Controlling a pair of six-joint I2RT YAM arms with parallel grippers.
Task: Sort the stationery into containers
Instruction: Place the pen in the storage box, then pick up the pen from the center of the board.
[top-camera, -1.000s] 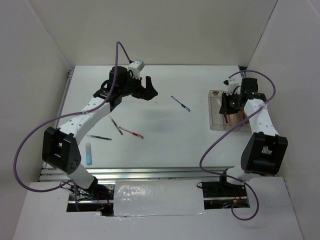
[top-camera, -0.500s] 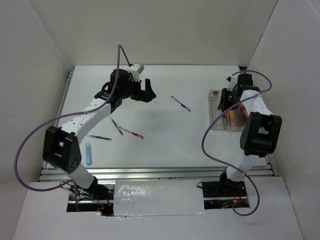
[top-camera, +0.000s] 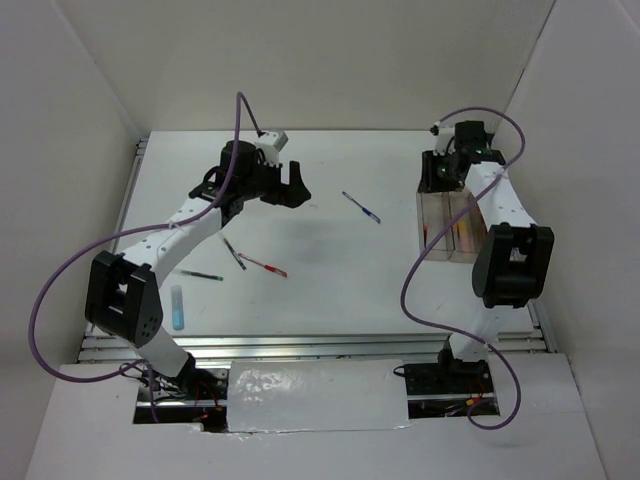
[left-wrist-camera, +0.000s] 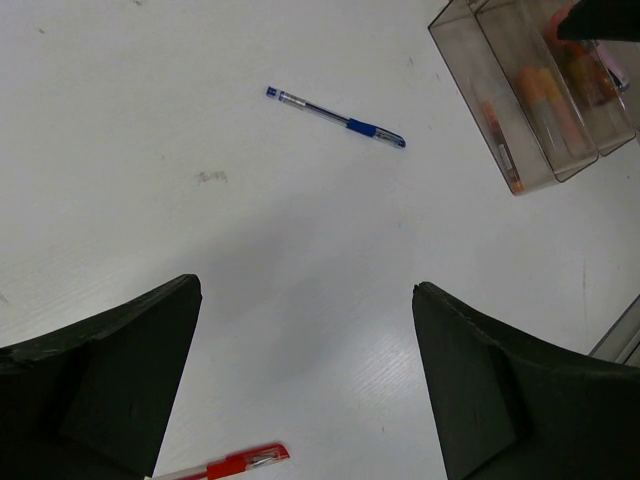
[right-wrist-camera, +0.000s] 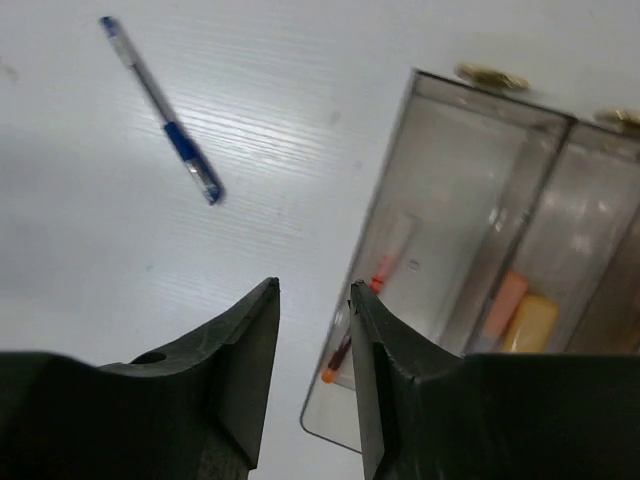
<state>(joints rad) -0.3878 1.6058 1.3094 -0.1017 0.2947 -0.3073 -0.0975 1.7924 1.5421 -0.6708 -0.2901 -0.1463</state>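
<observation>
Altogether, five loose items are counted on the worktop (top-camera: 330, 290): one blue pen (top-camera: 360, 207) towards the far middle, and at the left one red pen (top-camera: 265, 266), one dark pen (top-camera: 233, 252) just beside it, a second dark pen (top-camera: 200, 274) and one light-blue marker (top-camera: 177, 307). One row of joined clear bins (left-wrist-camera: 470, 70) is seen at the right. One orange-red pen (right-wrist-camera: 360, 320) is held in the bin nearest the blue pen. One orange marker (right-wrist-camera: 503, 303) and one yellow marker (right-wrist-camera: 532, 325) lie in the next. The third bin's contents cannot be told.

The left tool (left-wrist-camera: 305, 290) is spread wide above bare worktop, and nothing is gripped or touched. The right tool (right-wrist-camera: 313, 290) is held above the near bin's edge with only a narrow gap between its fingers, and nothing is seen in it.
</observation>
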